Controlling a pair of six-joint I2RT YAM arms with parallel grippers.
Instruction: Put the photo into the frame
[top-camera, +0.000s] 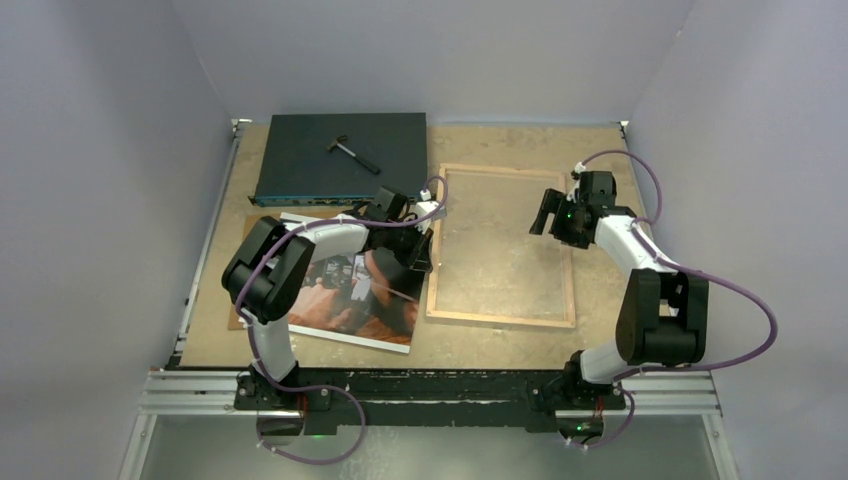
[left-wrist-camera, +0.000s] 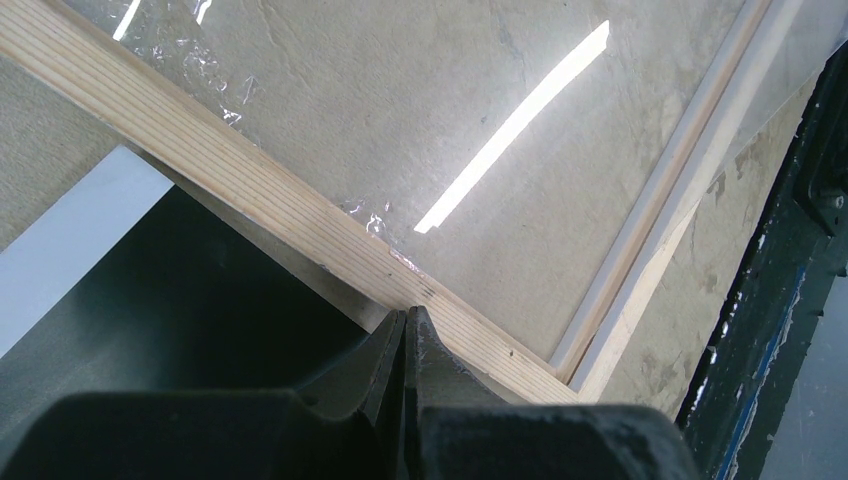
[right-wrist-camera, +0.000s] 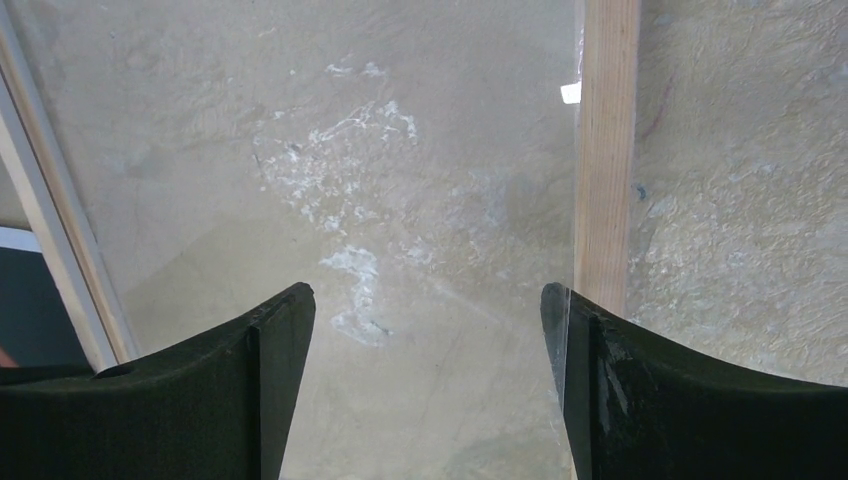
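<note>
Pale grey walls (top-camera: 430, 50) on three sides of a mottled beige tabletop (top-camera: 500, 140), soft even light.

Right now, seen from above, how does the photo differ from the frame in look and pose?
The photo is dark and reddish with a white border; the frame shows a light wood rim around a clear pane. The photo lies skewed, partly under the left arm; the frame lies square to the table edges. Both are large, thin rectangles.

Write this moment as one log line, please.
left gripper: shut, at frame rail | right gripper: open, above frame | photo: beside frame, not yet inside
</note>
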